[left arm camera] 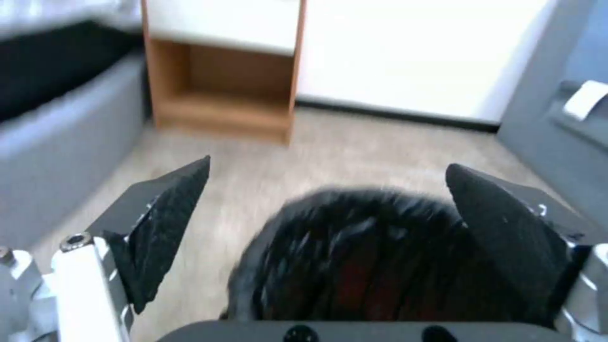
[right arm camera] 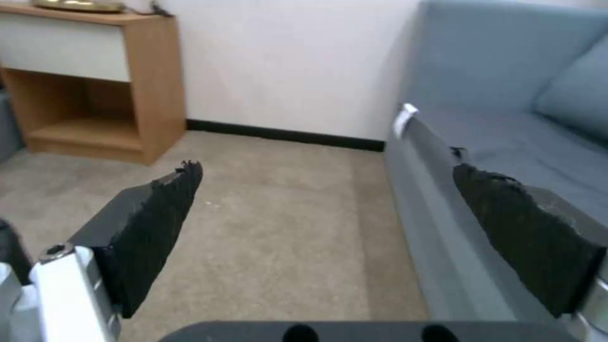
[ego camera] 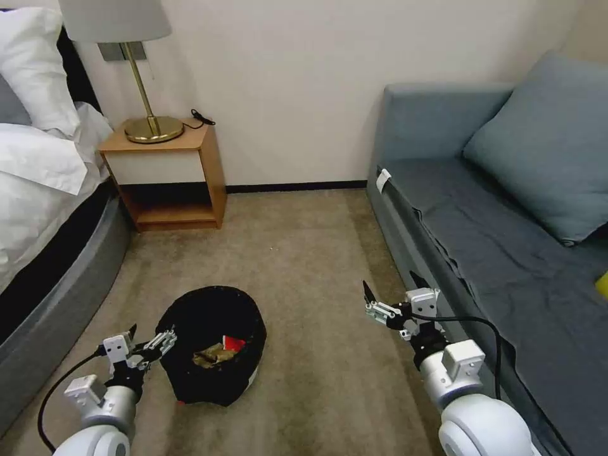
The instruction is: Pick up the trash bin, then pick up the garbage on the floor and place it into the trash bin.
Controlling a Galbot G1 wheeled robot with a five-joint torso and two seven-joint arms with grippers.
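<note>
Head view: the bin (ego camera: pixel 212 345) sits on the carpet (ego camera: pixel 304 266) between the two arms, its black bag folded over the rim, with tan paper (ego camera: pixel 212 358) and a red wrapper (ego camera: pixel 234 343) lying inside. The left gripper (ego camera: pixel 147 339) hovers just beside the bin's left rim, fingers apart. The right gripper (ego camera: pixel 389 297) hangs well apart from the bin, near the sofa (ego camera: pixel 506 240), also spread. The left arm is plainly the nearer one.

Left wrist view: the bin (left arm camera: pixel 374 266) lies straight ahead and just below the left gripper (left arm camera: pixel 326 190), between its spread fingers.

Right wrist view: the right gripper (right arm camera: pixel 326 190) stands open over bare carpet (right arm camera: pixel 272 228) beside the sofa (right arm camera: pixel 507 128).
</note>
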